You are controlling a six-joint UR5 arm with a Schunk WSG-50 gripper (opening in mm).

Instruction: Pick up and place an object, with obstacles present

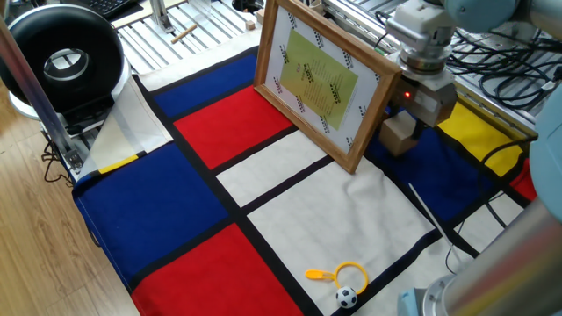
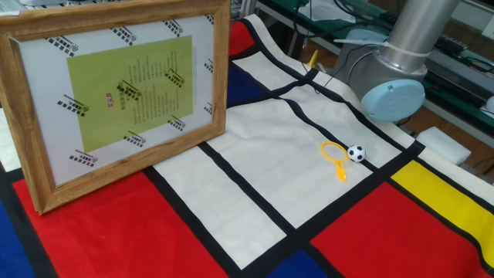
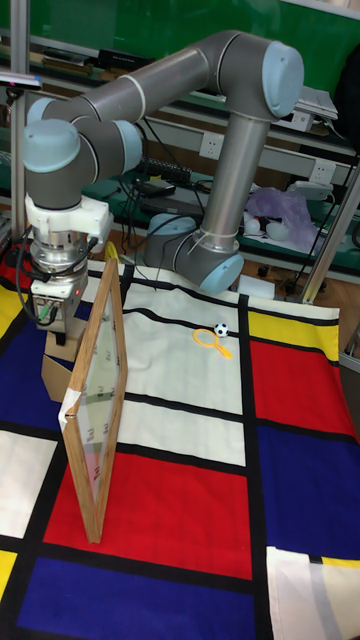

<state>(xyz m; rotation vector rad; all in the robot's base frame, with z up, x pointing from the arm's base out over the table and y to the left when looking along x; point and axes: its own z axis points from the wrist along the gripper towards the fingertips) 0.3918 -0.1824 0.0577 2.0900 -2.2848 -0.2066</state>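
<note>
Your tool (image 1: pixel 413 118) hangs just behind the frame (image 1: pixel 323 77), right over the cube (image 1: pixel 397 134). The cube hangs over the blue patch (beside the frame's back edge). You can't tell whether the fingers are apart or together.

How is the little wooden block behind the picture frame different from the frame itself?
The wooden block is far smaller than the picture frame. The block is plain and unmarked; the frame holds a yellow-green printed sheet. The block hangs above the cloth at the claw; the frame stands upright, tilted. Both are light wood.
</note>
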